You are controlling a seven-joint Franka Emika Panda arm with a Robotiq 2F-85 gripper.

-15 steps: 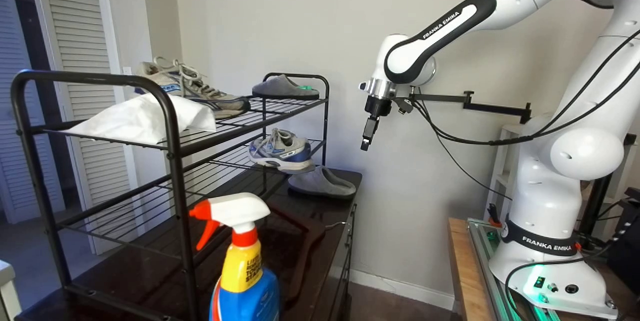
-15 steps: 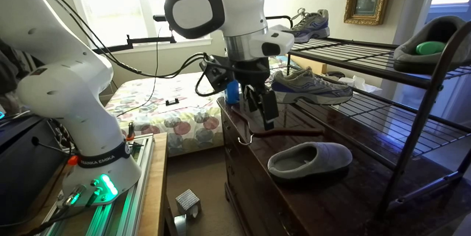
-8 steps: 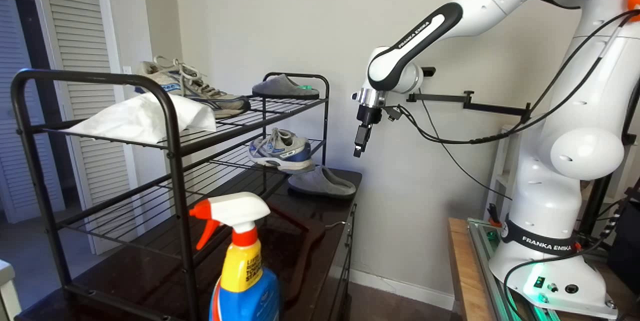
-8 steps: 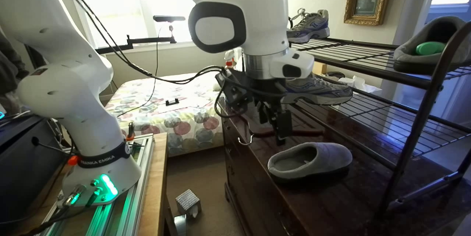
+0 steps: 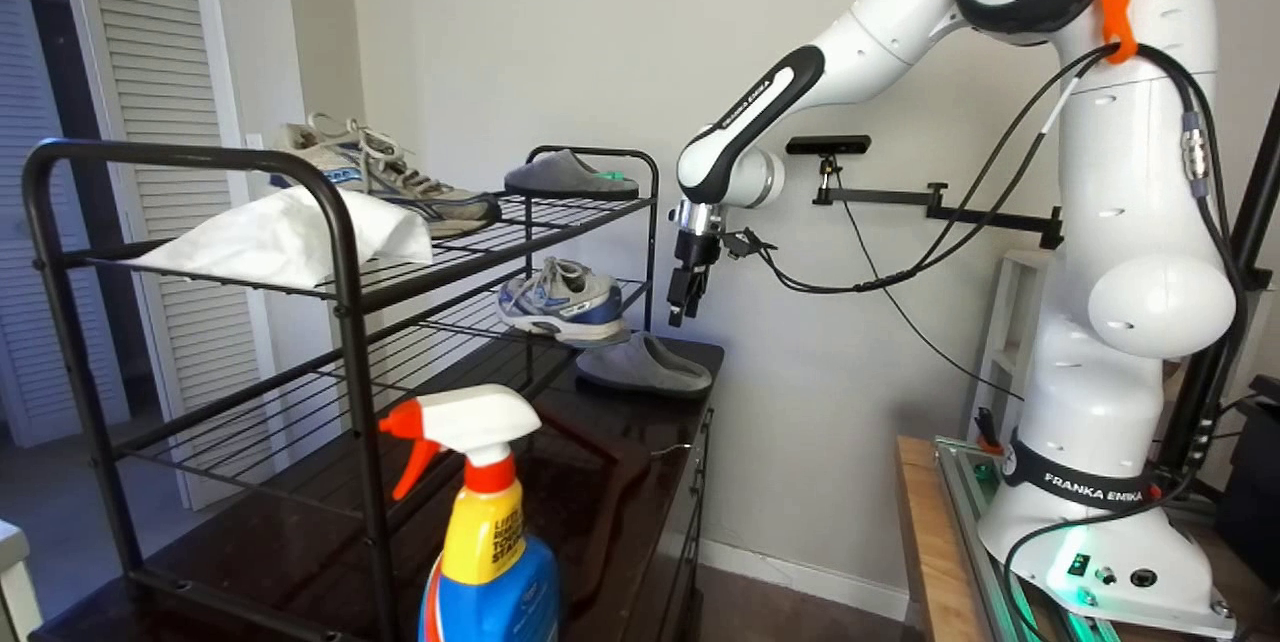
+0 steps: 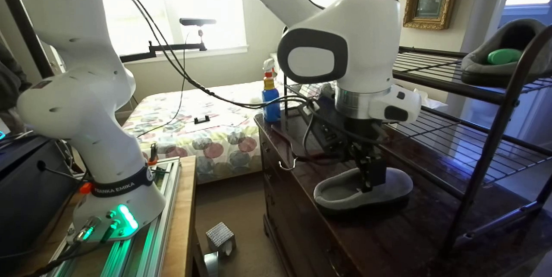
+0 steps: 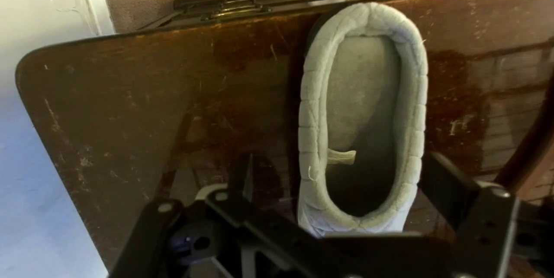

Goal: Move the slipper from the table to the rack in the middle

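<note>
White jointed arm (image 5: 880, 47): bent forward; black two-fingered end effector (image 5: 683, 314) points down, fingers (image 7: 450, 187) spread.
Backless grey plush slipper (image 7: 363, 96): on my glossy dark-brown wooden bench (image 7: 143, 96), seen between the fingers; contact I can't judge.
Black metal tube-and-wire rack (image 5: 352, 372): blue-trimmed grey sneaker (image 5: 565, 302), middle tier; green oval object (image 6: 504, 56) inside another grey slipper (image 6: 487, 68), top tier.
Bench edge: near the slipper's heel.

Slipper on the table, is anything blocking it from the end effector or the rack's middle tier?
Nothing visible stands between the end effector and the slipper. On the rack's middle tier, a laced sneaker could partly hinder placement.
</note>
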